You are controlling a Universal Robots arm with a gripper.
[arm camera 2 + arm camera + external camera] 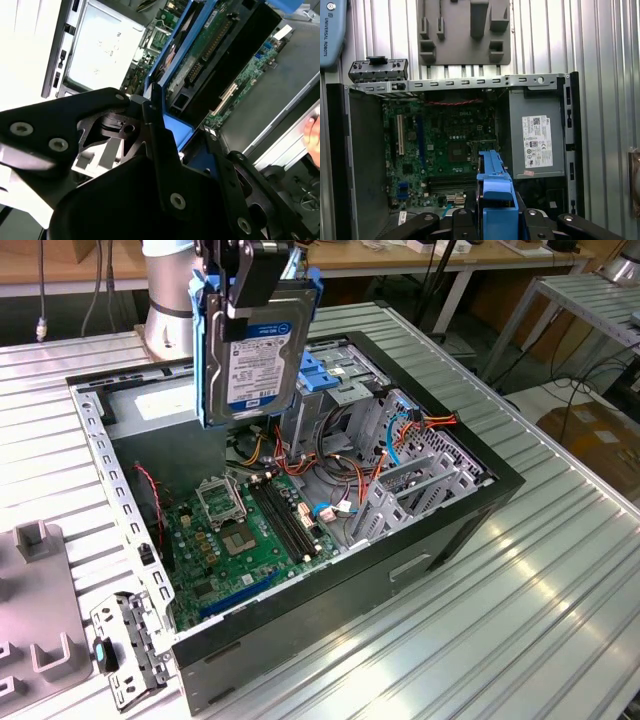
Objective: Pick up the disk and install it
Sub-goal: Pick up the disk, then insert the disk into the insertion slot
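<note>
The black tool [248,285] clamps the flat, blue-framed metal disk [255,365] upright above the open case [430,530].

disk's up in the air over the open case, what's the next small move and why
Probably ease the disk toward the drive cage on the exterior view's right: the gripper holds it upright over the motherboard, not yet in the cage.

The disk [255,355] hangs above the case [400,570] (which sits on the table [520,640]).
</note>
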